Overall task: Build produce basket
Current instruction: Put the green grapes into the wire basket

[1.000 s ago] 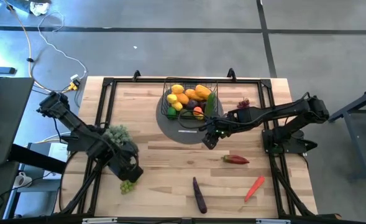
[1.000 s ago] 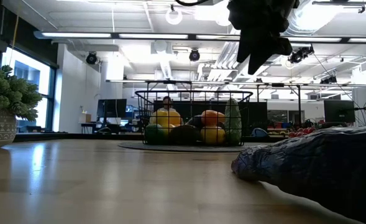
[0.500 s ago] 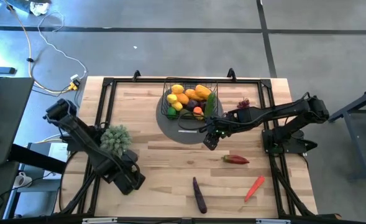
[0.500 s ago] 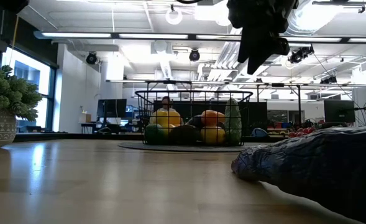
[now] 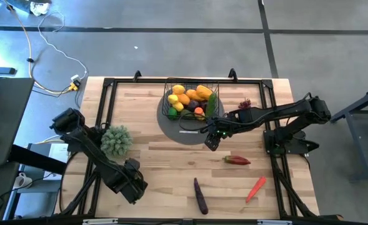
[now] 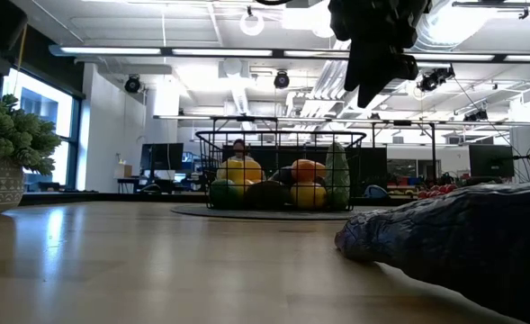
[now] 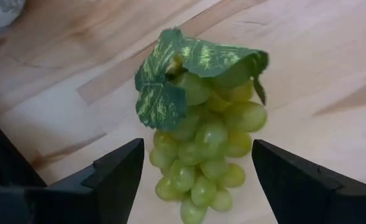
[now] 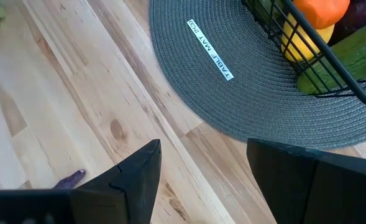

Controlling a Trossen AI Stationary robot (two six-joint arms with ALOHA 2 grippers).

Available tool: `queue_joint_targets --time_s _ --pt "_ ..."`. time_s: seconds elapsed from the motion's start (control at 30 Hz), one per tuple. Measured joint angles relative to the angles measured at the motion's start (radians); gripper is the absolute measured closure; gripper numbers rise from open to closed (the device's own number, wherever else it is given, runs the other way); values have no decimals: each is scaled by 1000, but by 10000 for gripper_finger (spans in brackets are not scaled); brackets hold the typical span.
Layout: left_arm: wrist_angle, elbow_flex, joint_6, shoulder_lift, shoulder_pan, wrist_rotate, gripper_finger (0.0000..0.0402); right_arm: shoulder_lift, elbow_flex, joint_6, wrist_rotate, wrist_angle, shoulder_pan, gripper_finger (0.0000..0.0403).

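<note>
Basket [image 5: 192, 100]: black wire grid, at the far middle of the table [image 5: 165, 156], sitting on a round grey mat [image 8: 245, 93]. Already loaded with produce: yellow lemons [image 5: 178, 90], orange pieces [image 5: 202, 92], a green cucumber [image 5: 212, 103] leaning at its right side. In the low view the basket [image 6: 281, 171] stands upright, fruit showing through the wires.

Loose produce on the table: a green grape bunch [image 7: 204, 143] with its leaf at the front left; a dark aubergine [image 5: 200, 195] front centre; a red pepper [image 5: 237, 160] and an orange-red carrot-like piece [image 5: 255, 188] to the front right; a small purple grape cluster [image 5: 245, 104] right of the basket.

Left gripper [image 7: 195, 180]: arm stretched low toward the front left corner, pointing down at the table, jaws spread wide with the grape bunch between the fingers [image 7: 117, 177], not clamped.

Right gripper [image 5: 211, 139]: arm reaching in from the right edge, held above the near rim of the mat, just in front of the basket; jaws apart, nothing in them.

A potted plant [image 5: 115, 139] stands at the left
</note>
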Motion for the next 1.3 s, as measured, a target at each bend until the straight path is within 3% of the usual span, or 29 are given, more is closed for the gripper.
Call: queue_joint_targets --time_s 0.47,0.93,1.3 --pt "44 1 36 152 0 84 126 0 0 -2 0 -6 0 183" --pt "107 0 170 146 -2 113 280 0 0 11 -18 -15 0 183" --pt "204 0 184 21 50 -38 309 0 0 18 -43 -24 26 183"
